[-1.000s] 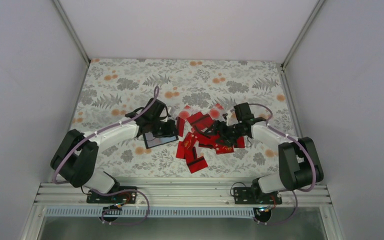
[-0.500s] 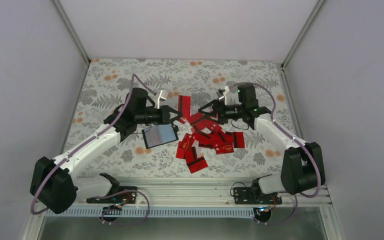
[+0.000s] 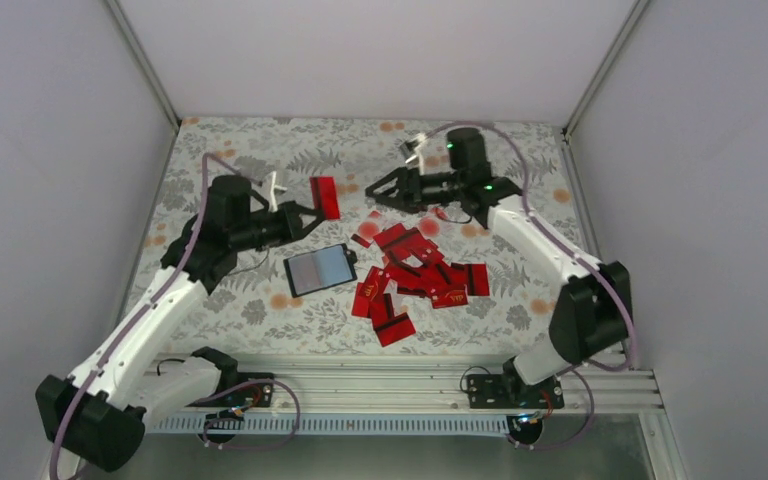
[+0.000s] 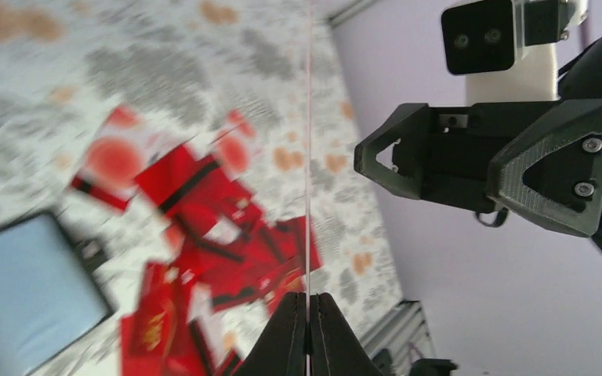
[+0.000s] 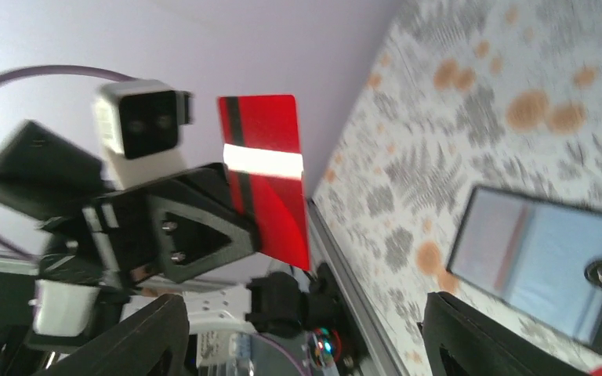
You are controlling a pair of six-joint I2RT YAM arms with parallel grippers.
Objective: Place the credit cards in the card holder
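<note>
Many red credit cards point(image 3: 415, 275) lie in a loose pile on the floral table. The black card holder point(image 3: 320, 268) lies open beside them, grey-blue inside up. My left gripper point(image 3: 312, 208) is raised above the table, left of the pile, and is shut on one red card point(image 3: 325, 197). That card is edge-on in the left wrist view point(image 4: 308, 157) and shows its black stripe in the right wrist view point(image 5: 270, 180). My right gripper point(image 3: 375, 192) is raised, open and empty, facing the held card. The holder also shows in the right wrist view point(image 5: 549, 266).
White walls close in the table point(image 3: 260, 160) on three sides, with metal posts at the back corners. A rail point(image 3: 380, 385) with the arm bases runs along the near edge. The right gripper's body point(image 4: 486, 164) shows close ahead in the left wrist view.
Both arms have risen from the table. The left one lifted a red card up and to the left, away from the holder. The right one moved up and back from the pile, jaws open.
</note>
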